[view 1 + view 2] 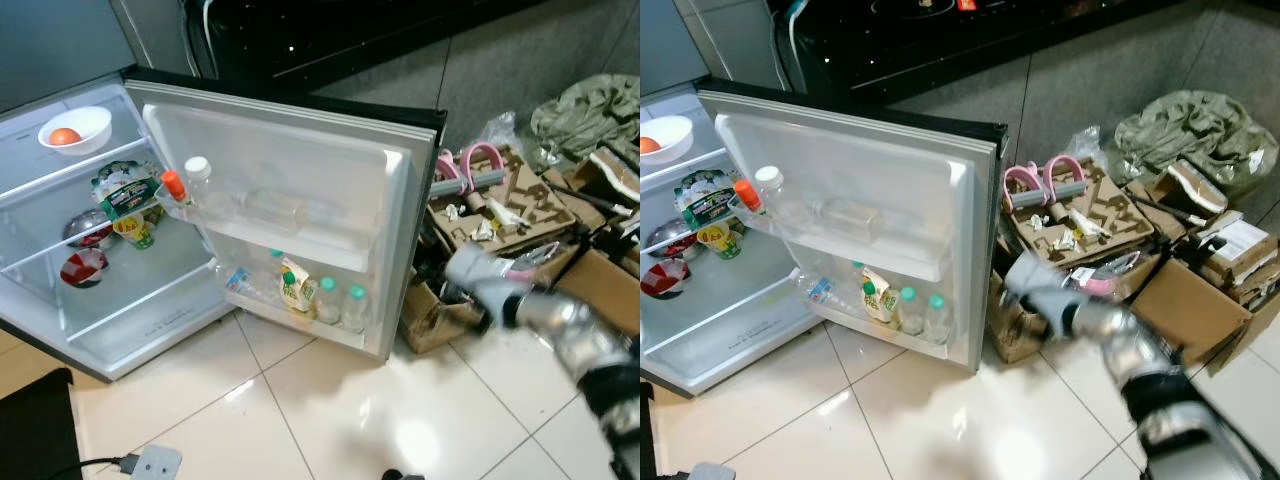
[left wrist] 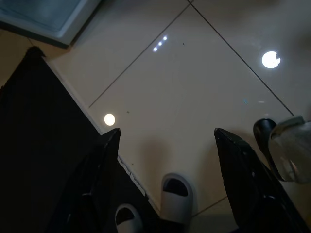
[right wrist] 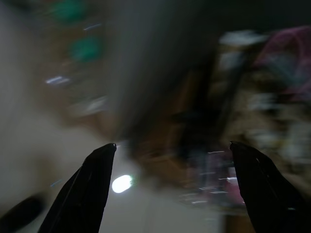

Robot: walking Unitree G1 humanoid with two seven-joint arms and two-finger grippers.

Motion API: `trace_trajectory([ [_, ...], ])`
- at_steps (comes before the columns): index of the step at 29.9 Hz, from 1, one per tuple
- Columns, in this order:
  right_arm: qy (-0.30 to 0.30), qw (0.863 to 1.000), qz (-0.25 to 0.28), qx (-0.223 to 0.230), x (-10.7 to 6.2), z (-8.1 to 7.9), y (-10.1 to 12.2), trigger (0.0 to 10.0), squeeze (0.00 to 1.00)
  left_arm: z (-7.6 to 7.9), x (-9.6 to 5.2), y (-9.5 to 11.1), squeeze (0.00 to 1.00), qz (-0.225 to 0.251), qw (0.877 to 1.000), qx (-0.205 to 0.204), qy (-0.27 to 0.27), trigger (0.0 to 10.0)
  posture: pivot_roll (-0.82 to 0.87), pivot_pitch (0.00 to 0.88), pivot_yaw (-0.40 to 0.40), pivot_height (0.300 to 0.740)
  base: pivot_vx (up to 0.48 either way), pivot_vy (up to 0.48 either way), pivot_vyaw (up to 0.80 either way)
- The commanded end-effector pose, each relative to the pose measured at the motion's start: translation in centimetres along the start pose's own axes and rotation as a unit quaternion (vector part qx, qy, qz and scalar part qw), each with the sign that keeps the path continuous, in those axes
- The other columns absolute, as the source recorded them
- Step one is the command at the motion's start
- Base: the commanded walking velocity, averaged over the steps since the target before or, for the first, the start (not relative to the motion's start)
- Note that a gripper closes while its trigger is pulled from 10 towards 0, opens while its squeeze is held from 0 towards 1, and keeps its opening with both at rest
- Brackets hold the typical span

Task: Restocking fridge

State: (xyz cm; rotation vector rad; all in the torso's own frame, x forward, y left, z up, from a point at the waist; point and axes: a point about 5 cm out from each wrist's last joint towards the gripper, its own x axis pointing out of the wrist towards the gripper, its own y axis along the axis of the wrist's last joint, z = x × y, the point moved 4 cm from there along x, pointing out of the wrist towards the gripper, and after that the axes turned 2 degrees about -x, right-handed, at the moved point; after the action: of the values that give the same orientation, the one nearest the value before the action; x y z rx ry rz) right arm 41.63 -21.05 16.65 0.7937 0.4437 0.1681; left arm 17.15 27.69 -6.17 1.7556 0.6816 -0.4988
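Fridge (image 1: 100, 300) stood open on the tiled floor (image 1: 330, 400), door (image 1: 280, 180) swung wide toward the robot — prob. so shelves and door racks were both reachable for restocking. Door rack at approx 6 o'clock of the door held small bottles (image 1: 340, 303) and a carton (image 1: 296, 285); a bowl w/ an orange fruit (image 1: 75, 128) sat on the top shelf.

Right pincer (image 3: 170, 160) was spread wide, holding nothing, reaching toward the cardboard boxes (image 1: 1080, 225) at 3 o'clock of the door — likely where the stock came from.

Left pincer (image 2: 167, 145) hung idle over the floor, also wide and empty.

Right wrist view was badly motion-blurred; box contents were hard to identify — pink handles (image 1: 1045, 180) were visible, the rest unclear.
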Motion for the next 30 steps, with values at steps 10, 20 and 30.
trace_trajectory([
  [10,-0.283,0.954,0.068,0.077,-1.4,10.4,6.0,10.0,0.0,-0.1,-0.5,-1.5,0.0,-0.025,1.0,0.003,0.001,10.0,0.07,0.265,0.09,0.71,0.0,0.0,0.0],
  [20,-0.317,0.928,0.174,0.091,-2.1,12.7,14.3,10.0,0.0,-0.2,-0.4,-1.3,0.0,-0.024,1.0,0.002,0.001,10.0,0.07,0.255,0.093,0.71,0.0,0.0,0.0],
  [30,-0.279,0.937,0.2,0.059,-0.3,10.0,18.3,10.0,0.0,-0.5,-0.3,-1.4,0.0,-0.024,1.0,0.0,0.007,10.0,0.07,0.248,0.09,0.71,0.0,0.0,0.0],
])
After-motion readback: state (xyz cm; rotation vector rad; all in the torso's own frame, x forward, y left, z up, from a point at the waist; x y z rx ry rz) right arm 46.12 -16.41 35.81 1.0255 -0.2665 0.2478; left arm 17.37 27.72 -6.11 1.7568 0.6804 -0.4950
